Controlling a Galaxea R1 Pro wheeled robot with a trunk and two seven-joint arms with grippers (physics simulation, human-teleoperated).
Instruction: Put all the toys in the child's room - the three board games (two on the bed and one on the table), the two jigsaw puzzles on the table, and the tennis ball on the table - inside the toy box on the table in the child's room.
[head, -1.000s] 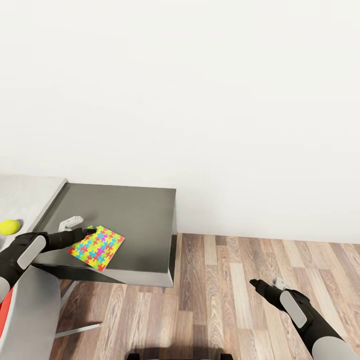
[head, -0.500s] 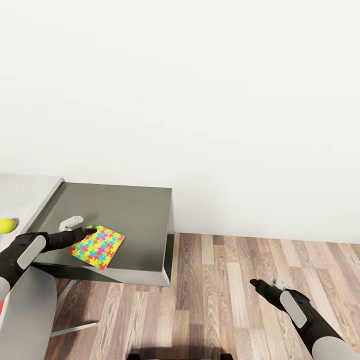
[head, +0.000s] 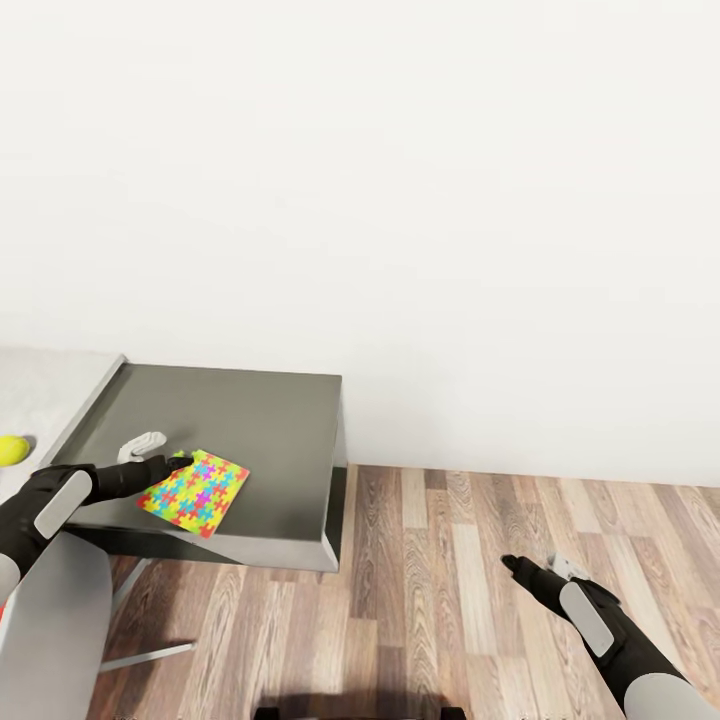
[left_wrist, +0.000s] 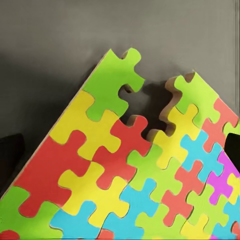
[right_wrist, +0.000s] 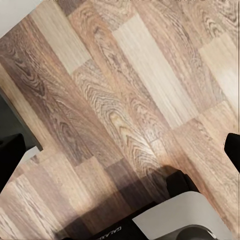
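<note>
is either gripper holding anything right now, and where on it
The left gripper is at the far-left corner of the jigsaw puzzle on the dark side unit; a closed grip cannot be told. The right gripper holds nothing.

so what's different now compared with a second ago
Mostly the view: the dark side unit, the tennis ball and the floor all slid slightly left together, so the camera turned, not the things. The left end effector stays at the corner of the jigsaw puzzle, which keeps its place beside it. The right end effector still hangs over the floor.
</note>
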